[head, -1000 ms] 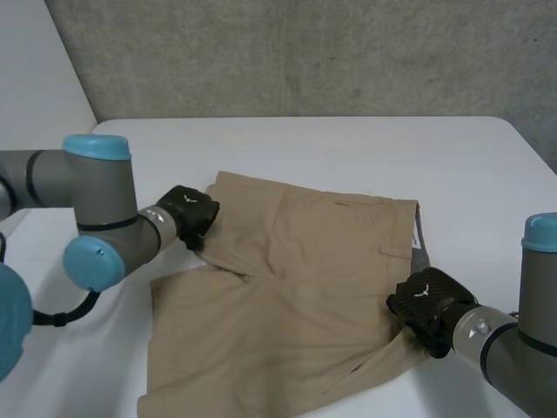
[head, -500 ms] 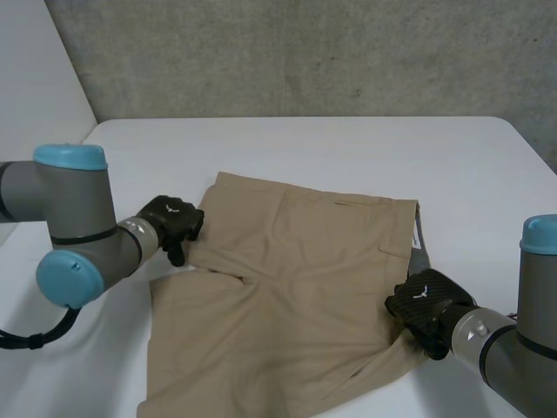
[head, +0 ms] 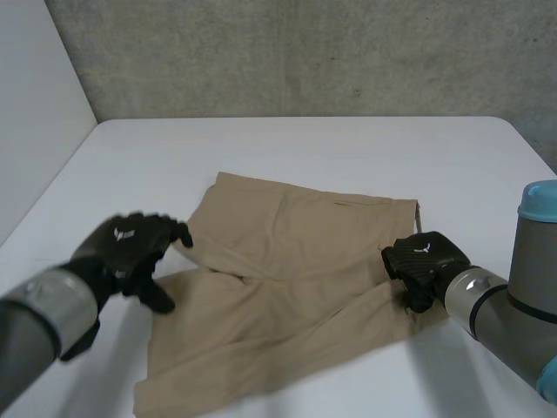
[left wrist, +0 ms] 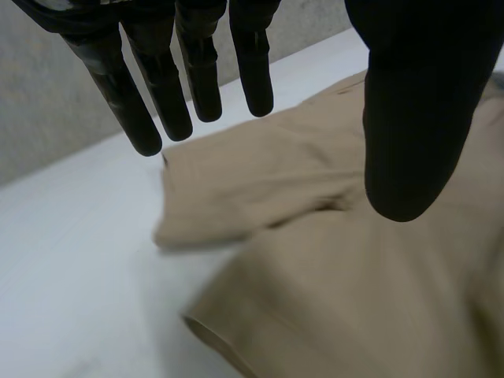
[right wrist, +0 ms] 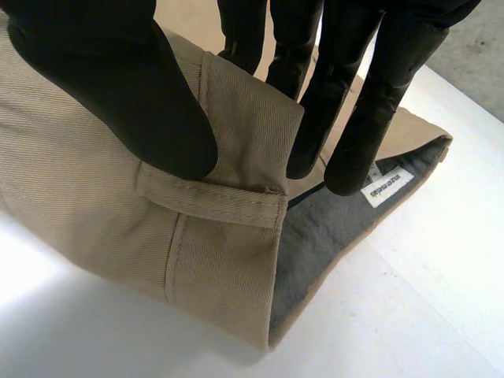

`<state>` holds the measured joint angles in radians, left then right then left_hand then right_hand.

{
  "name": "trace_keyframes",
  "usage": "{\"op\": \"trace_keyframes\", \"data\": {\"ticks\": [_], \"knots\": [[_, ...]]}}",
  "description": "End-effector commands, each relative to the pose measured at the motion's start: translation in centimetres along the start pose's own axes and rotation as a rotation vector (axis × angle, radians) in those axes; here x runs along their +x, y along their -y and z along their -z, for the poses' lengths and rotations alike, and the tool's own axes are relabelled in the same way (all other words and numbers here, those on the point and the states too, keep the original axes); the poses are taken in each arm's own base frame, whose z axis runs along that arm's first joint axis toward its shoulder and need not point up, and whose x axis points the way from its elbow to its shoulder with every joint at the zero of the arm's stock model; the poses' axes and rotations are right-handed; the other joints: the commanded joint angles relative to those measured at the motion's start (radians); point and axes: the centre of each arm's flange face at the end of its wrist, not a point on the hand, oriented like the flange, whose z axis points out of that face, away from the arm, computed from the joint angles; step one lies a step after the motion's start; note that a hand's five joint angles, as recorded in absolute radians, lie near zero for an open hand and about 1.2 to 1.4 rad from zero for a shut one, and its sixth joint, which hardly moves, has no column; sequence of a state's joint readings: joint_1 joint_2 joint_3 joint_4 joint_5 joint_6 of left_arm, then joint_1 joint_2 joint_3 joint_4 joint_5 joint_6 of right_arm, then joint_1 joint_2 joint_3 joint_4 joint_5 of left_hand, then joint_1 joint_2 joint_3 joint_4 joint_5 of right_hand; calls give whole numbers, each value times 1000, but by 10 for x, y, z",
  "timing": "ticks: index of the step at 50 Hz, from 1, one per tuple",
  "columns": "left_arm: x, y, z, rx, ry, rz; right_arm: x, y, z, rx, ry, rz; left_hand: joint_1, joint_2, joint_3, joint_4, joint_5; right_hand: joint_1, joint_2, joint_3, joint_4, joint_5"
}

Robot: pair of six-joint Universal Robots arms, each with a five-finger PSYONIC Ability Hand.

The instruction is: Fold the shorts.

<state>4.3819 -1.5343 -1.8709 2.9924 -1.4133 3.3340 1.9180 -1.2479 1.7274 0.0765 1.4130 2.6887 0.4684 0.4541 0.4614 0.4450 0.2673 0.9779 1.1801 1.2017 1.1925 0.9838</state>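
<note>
At the robot's right edge of the shorts (head: 296, 261), the right hand (head: 425, 259) is closed on the waistband (right wrist: 244, 150). Its thumb (right wrist: 118, 87) presses on the outer tan face and its fingers (right wrist: 354, 87) reach down behind the cloth on the inner side, so the band is pinched between them. Just below the thumb a belt loop (right wrist: 213, 206) runs across the band. Beyond the fingertips the waist gapes open, showing the grey lining (right wrist: 331, 236) and a small white label (right wrist: 387, 186) whose print is too small to read. The right arm (head: 522, 296) comes in from the near right corner of the head view. From that pinched corner the tan shorts spread toward the robot's left across the white table (head: 348, 148), with the waist on the right and both legs pointing left. The far leg (head: 226, 218) lies flat, and the near leg (head: 218, 348) reaches the bottom edge of the head view. At the leg ends the left hand (head: 130, 248) is spread wide and holds nothing. Its fingers (left wrist: 157, 102) are straight and apart above the hem of the far leg, and its thumb (left wrist: 413, 118) stands well away from them over the near leg. The left arm (head: 35, 322) enters from the near left corner. Behind the table rises a concrete wall (head: 305, 52).
</note>
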Motion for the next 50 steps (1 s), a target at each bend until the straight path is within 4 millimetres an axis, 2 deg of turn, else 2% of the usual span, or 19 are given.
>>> {"op": "trace_keyframes", "data": {"ticks": [1,10,15,16,17,20,21,23,24,28,32,34,36,38,39,42,43,47,50], "knots": [[12,-36,33,-97,-15,121,4,0,-4,22,-25,-21,18,32,25,42,45,418,216,195,204,238],[22,-75,44,-236,-36,142,3,-2,-4,24,-26,-22,18,32,25,42,45,418,216,195,204,238],[24,-87,35,-284,-48,145,2,-1,-4,32,-27,-19,71,85,78,94,97,418,216,195,204,238],[24,-88,32,-283,-48,144,2,-1,-4,31,-28,-19,129,143,136,152,156,418,216,195,204,238],[23,-88,25,-267,-43,141,2,-1,-4,33,-27,-19,319,333,326,342,345,418,216,195,204,238],[19,-84,13,-218,-25,131,4,0,-5,40,-34,-18,552,566,559,575,578,418,216,195,204,238],[17,-80,5,-185,-14,124,4,1,-5,44,-37,-17,724,738,731,747,751,418,216,195,204,238],[15,-75,-5,-160,-6,111,7,4,-7,56,-51,-16,913,927,920,936,939,418,216,195,204,238],[14,-72,-10,-146,-7,100,9,5,-7,60,-58,-14,928,942,935,951,954,418,216,195,204,238],[16,-42,-37,-39,-27,3,16,13,-10,81,-97,-10,928,942,935,951,954,418,216,195,204,238],[4,14,-84,156,22,-122,25,26,-17,122,-135,-2,928,942,935,951,954,418,216,195,204,238],[4,26,-99,198,35,-148,30,32,-28,152,-162,4,928,942,935,951,954,418,216,195,204,238],[2,42,-125,248,64,-174,34,37,-35,175,-185,7,928,942,935,951,954,418,216,195,204,238],[3,47,-143,267,76,-184,41,45,-45,210,-227,12,928,942,935,951,954,418,216,195,204,238],[4,49,-163,284,86,-192,43,48,-49,225,-243,17,928,942,935,951,954,418,216,195,204,238],[3,48,-195,303,107,-202,54,55,-70,277,-304,26,928,942,935,951,954,418,216,195,204,238],[1,47,-213,313,120,-210,56,56,-76,288,-315,30,928,942,935,951,954,418,216,195,204,238],[2,35,-250,320,134,-242,63,62,-105,353,-359,66,928,942,935,951,954,418,216,195,204,238],[2,29,-267,340,148,-271,64,59,-130,384,-373,120,928,942,935,951,954,418,216,195,204,238]]}}
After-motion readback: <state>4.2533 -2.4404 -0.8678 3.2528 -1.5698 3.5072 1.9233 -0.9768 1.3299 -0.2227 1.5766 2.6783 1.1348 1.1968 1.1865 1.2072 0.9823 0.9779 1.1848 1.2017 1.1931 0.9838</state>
